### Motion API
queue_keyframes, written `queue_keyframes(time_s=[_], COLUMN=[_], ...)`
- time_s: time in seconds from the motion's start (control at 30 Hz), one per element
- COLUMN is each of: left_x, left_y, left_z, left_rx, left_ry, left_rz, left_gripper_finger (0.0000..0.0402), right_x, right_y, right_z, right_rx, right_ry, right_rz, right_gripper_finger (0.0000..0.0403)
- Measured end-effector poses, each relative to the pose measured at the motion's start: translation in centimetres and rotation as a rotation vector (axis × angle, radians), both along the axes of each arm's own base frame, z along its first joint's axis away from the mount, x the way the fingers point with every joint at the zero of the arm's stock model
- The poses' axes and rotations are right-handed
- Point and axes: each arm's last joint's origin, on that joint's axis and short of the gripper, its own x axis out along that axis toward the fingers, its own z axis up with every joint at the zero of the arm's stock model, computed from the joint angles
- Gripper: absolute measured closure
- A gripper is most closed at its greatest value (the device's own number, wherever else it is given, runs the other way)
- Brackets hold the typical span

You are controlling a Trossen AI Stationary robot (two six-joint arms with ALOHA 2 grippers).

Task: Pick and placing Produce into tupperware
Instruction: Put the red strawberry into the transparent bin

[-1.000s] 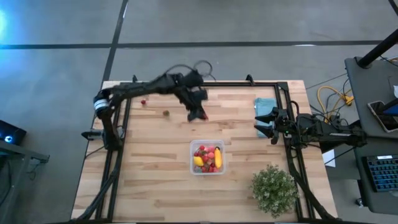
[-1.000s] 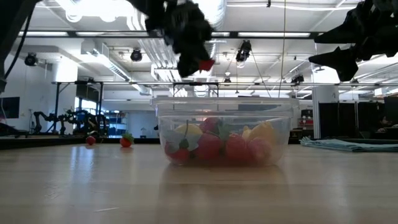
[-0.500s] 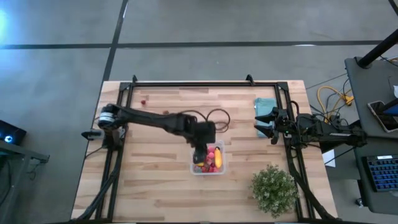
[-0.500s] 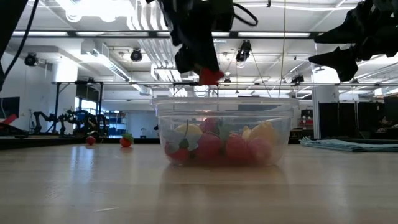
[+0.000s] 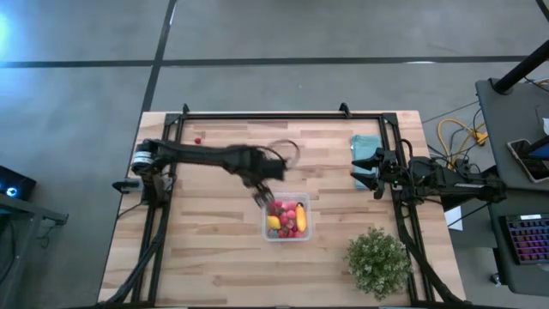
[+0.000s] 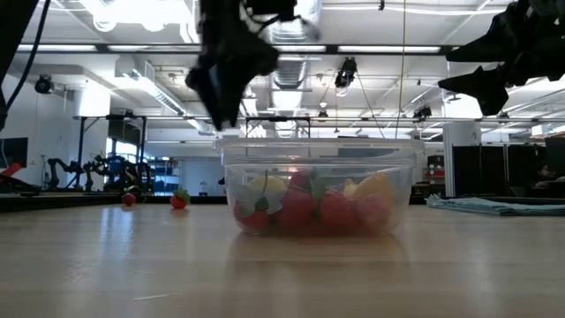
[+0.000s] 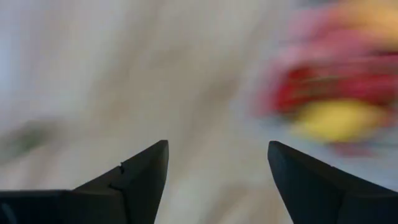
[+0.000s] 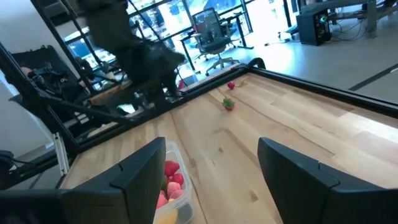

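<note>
Now that your left gripper (image 5: pixel 264 198) has dropped its red berry into the tupperware (image 5: pixel 286 236) and hangs released, two strays (image 6: pixel 179 200) remain.

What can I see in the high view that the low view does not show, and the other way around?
Only the high view shows the potted plant at the table's corner. Only the low view shows the room behind the table, with its ceiling lights. Both show the tupperware holding produce, the teal cloth, and the left gripper open by the tupperware's rim.
</note>
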Motion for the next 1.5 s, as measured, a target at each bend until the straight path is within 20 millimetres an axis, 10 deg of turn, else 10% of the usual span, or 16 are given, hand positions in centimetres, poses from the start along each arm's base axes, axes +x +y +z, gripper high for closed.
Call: queue_keyframes(time_s=[0.2, 0.53, 1.5], left_x=[-4.5, -7.6, -10.6], left_y=[6.7, 15.3, 17.2], left_z=[0.7, -3.6, -10.3], left_rx=[0.133, -0.051, -0.114], left_ry=[0.199, 0.170, 0.136], left_rz=[0.475, 0.716, 0.790], left_gripper_finger=[0.0141, 0.0141, 0.0161], right_x=[0.0, 0.0, 0.0], right_y=[0.0, 0.0, 0.0], right_z=[0.0, 0.0, 0.0], right_rx=[0.000, 0.000, 0.000], right_ry=[0.000, 0.000, 0.000], right_rz=[0.000, 0.000, 0.000], right_gripper_finger=[0.0153, 0.0156, 0.0150])
